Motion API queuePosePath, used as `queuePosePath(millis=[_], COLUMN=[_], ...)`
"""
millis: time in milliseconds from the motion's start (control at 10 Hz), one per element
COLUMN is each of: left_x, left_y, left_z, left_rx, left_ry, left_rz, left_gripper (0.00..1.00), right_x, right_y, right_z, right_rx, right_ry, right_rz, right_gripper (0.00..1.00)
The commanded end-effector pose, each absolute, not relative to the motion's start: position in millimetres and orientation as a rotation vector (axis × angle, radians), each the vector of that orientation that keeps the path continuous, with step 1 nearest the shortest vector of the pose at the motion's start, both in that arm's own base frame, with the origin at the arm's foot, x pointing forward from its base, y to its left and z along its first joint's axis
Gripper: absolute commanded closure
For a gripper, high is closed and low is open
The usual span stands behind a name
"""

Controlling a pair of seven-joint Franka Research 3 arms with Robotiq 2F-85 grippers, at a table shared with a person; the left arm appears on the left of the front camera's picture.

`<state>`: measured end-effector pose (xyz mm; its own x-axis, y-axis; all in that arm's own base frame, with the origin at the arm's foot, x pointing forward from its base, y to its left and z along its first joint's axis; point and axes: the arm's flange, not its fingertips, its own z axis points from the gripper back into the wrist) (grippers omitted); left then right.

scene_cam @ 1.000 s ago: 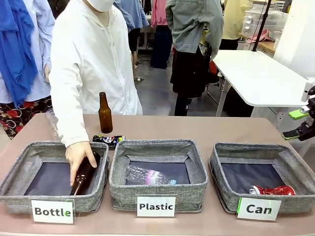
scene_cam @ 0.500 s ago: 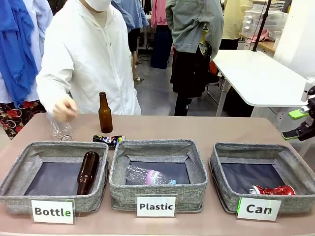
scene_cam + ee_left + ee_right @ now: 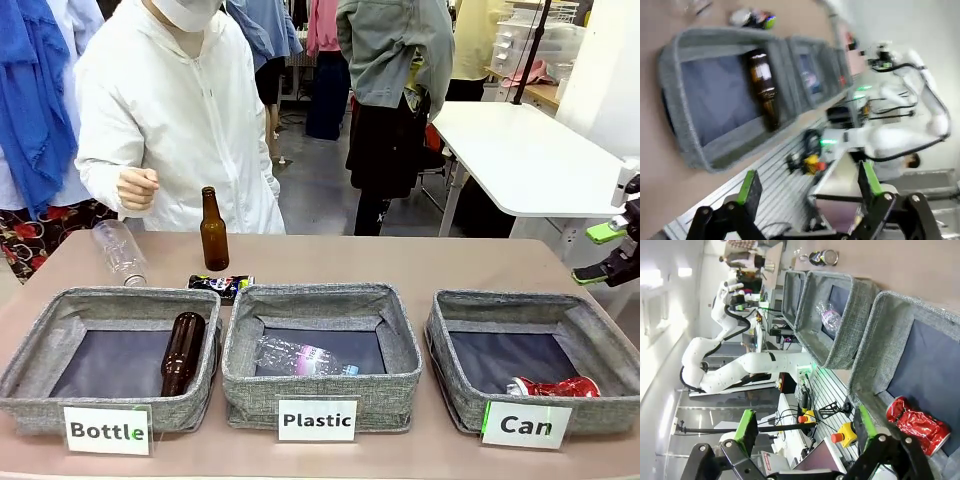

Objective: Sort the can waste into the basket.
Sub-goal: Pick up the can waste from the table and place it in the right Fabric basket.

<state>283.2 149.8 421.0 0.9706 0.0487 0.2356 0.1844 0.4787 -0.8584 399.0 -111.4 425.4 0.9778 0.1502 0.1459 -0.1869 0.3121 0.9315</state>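
Observation:
A crushed red-and-silver can (image 3: 553,386) lies in the front right corner of the grey "Can" basket (image 3: 450,385). In the right wrist view the same can (image 3: 917,424) sits inside that basket (image 3: 875,340). A black printed can (image 3: 221,285) lies on the table behind the baskets, also seen as a small can (image 3: 752,18) and as a can end (image 3: 823,257). My right gripper (image 3: 598,252) hangs open off the table's right edge, empty in its own view (image 3: 805,427). My left gripper (image 3: 809,182) is open and empty, off the near side of the table.
The "Bottle" basket (image 3: 40,345) holds a brown bottle (image 3: 181,352). The "Plastic" basket (image 3: 320,385) holds a clear bottle (image 3: 300,356). A brown bottle (image 3: 213,231) stands upright behind them and a clear bottle (image 3: 119,251) lies at the far left. The person's hand (image 3: 137,188) is raised.
The person let go of the brown bottle in the Bottle basket and drew the hand back up to the chest. The left gripper moved down and sideways; the right gripper stayed still.

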Motion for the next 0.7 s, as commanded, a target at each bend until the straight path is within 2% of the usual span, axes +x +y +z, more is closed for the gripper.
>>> queuePosePath(millis=[0, 100, 200, 500, 600], left_x=[279.5, 280.3, 287.9, 294.0, 272.6], left_y=[127.8, 125.6, 132.1, 128.5, 132.7], left_z=[402.8, 405.0, 406.2, 403.8, 409.0], left_rx=[-0.95, -0.953, -0.997, -0.972, -0.929], left_ry=[-0.25, -0.286, -0.228, -0.246, -0.289], left_rz=[-0.137, -0.107, -0.107, -0.115, -0.066], left_gripper=[0.0, 0.0, 0.0, 0.0, 0.0], right_x=[396.8, 396.8, 396.8, 396.8, 396.8], right_y=[-111.7, -111.7, -111.7, -111.7, -111.7], right_z=[423.9, 423.9, 423.9, 423.9, 423.9], right_rx=[1.223, 1.223, 1.223, 1.223, 1.223], right_ry=[-0.055, -0.055, -0.055, -0.055, -0.055], right_rz=[0.233, 0.233, 0.233, 0.233, 0.233], right_gripper=[0.0, 0.0, 0.0, 0.0, 0.0])
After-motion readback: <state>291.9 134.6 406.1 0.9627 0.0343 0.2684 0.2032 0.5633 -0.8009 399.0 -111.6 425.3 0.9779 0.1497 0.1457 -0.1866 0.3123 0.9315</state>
